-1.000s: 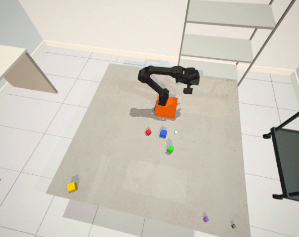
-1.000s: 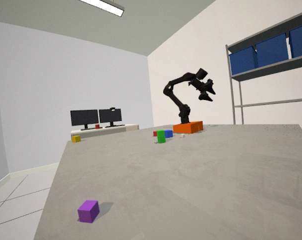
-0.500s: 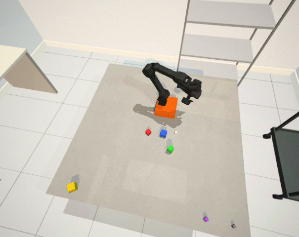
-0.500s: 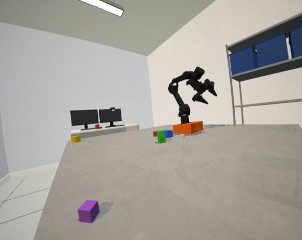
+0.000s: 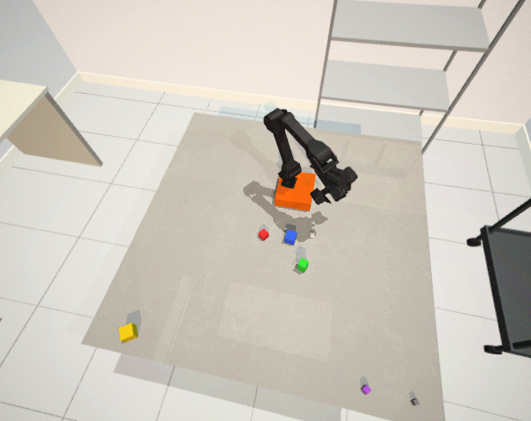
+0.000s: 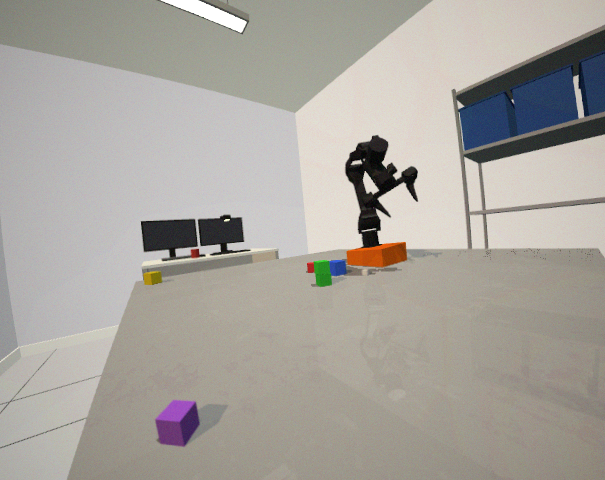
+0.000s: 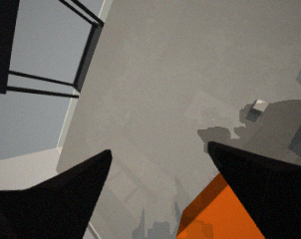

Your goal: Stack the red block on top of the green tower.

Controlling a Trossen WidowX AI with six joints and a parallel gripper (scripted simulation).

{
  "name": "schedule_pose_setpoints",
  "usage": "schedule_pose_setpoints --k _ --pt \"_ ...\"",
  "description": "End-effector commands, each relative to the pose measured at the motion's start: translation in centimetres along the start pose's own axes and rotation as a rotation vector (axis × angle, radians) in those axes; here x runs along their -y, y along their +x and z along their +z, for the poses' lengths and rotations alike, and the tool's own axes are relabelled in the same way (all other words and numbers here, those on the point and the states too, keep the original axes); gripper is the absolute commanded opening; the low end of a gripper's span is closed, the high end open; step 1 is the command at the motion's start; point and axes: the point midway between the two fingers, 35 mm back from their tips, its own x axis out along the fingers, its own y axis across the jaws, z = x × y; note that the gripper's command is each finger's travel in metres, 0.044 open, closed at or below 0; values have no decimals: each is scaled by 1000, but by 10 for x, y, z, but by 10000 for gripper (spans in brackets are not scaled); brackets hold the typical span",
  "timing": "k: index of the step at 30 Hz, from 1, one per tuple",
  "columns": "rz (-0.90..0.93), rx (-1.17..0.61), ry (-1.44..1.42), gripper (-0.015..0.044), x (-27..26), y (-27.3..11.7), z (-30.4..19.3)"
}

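One block (image 5: pixel 263 234) (image 6: pixel 310 267) (red) outside end effector (image 5: pixel 331 196) (image 6: pixel 403 208) (image 7: pixel 158 149)

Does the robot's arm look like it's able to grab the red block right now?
Probably yes: the gripper is open and empty, and the blue block sits beside the red block, not touching.

Pale walls, tiled floor (image 5: pixel 97 181) (image 6: pixel 38 382), metal shelving (image 5: pixel 388 44) (image 6: pixel 463 170)

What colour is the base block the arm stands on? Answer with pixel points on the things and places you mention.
Orange, all over what shows; the base block (image 5: pixel 294 198) (image 6: pixel 364 257) (image 7: pixel 217 216) shows best in the top view.
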Motion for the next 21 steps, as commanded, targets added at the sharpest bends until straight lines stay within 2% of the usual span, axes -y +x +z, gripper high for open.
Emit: schedule_pose_setpoints --k 1,21 --pt "-62 23 101 440 26 -2 16" --pt "-350 100 615 440 178 -29 36"
